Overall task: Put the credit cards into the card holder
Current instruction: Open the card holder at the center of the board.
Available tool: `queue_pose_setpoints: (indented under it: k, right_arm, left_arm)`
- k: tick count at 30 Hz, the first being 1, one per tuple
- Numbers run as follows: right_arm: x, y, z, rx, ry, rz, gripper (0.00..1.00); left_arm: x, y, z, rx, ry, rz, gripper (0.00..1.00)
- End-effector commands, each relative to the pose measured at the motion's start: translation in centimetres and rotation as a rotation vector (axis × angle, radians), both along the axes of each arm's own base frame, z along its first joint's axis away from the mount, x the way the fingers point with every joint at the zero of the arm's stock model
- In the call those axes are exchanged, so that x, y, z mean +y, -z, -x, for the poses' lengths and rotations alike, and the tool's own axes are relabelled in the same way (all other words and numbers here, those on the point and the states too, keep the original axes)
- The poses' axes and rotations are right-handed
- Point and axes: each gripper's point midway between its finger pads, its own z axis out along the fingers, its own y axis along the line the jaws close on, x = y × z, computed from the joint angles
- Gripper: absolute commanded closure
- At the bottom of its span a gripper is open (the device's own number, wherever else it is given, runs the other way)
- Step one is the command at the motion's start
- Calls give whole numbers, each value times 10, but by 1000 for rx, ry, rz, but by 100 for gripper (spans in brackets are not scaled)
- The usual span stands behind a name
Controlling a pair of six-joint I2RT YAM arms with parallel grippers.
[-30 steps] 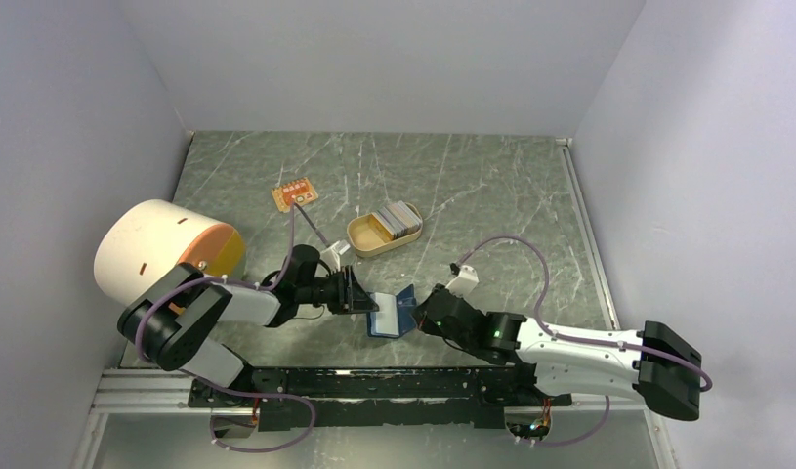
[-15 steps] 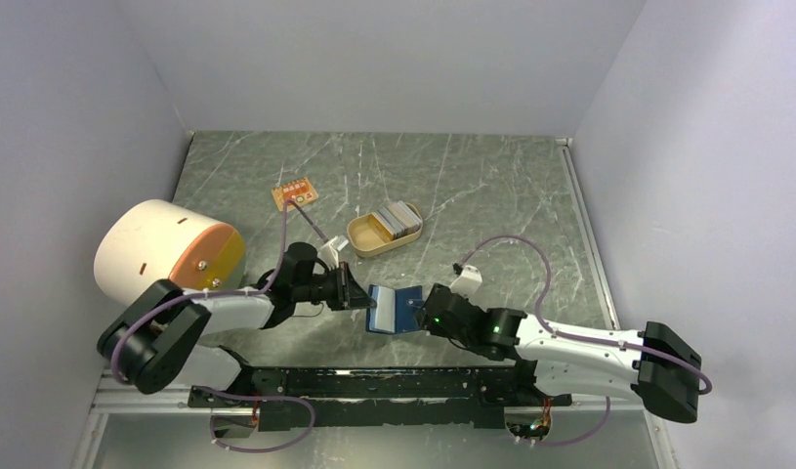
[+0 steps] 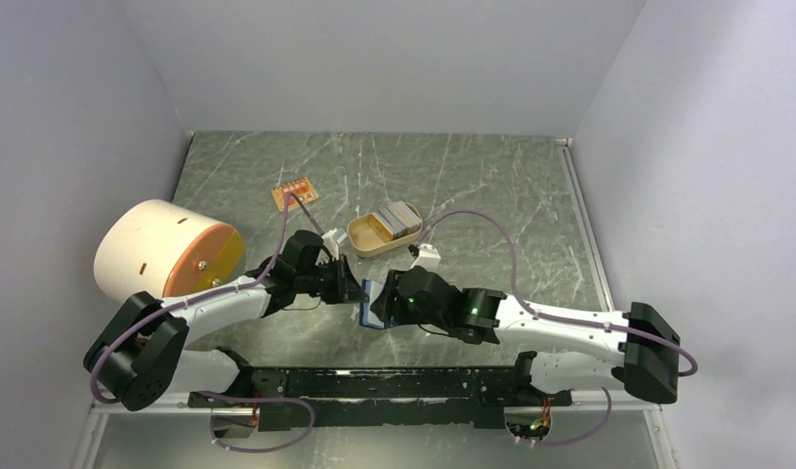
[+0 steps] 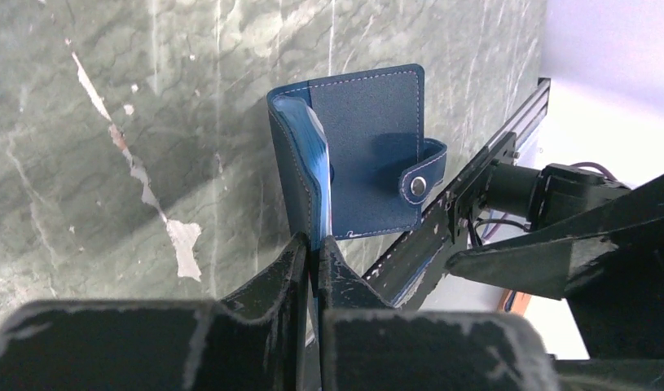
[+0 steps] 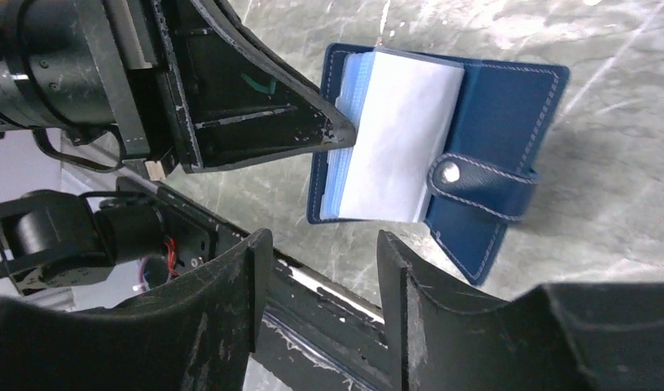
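1 card holder (image 3: 371, 315) (image 5: 507, 98): on the table (image 3: 491, 186), open, navy outside, light blue sleeves inside with a white sheet on top. 1 snap strap (image 5: 475, 181), on the flap lying flat. The other flap is lifted off the table.

Left gripper (image 4: 314, 244) (image 3: 353, 290): at the holder's left side, jaws pinched almost together on the edge of the lifted flap.

Right gripper (image 5: 320, 261) (image 3: 392, 301): over the holder's right half, jaws wide apart, nothing between them. Its wrist view shows a gap between fingertips and holder.

Credit cards (image 3: 401, 219): 1 stack, beyond the holder, standing on edge in the right end of 1 tan oval tray (image 3: 366, 242). Can't count the cards at this resolution.

1 orange board (image 3: 294, 193): beyond and left of the holder, well apart.

1 big white cylinder (image 3: 154, 244) with an orange end face: left of the holder, well apart.
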Motion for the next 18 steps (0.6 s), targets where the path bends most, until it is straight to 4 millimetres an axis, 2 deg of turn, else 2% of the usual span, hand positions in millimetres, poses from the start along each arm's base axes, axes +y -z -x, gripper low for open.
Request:
queue_pose_setpoints:
  k: [1, 7, 18]
  right_arm:
    - [22, 11, 1, -22, -79, -28, 45]
    - [18, 44, -6, -20, -69, 49, 37]
    - [6, 79, -12, 28, -34, 64, 41]
  left_arm:
    - [-1, -9, 5, 11, 2, 18, 91]
    - [-4, -9, 10, 13, 23, 51, 91]
    - [-5, -14, 17, 21, 49, 77, 91]
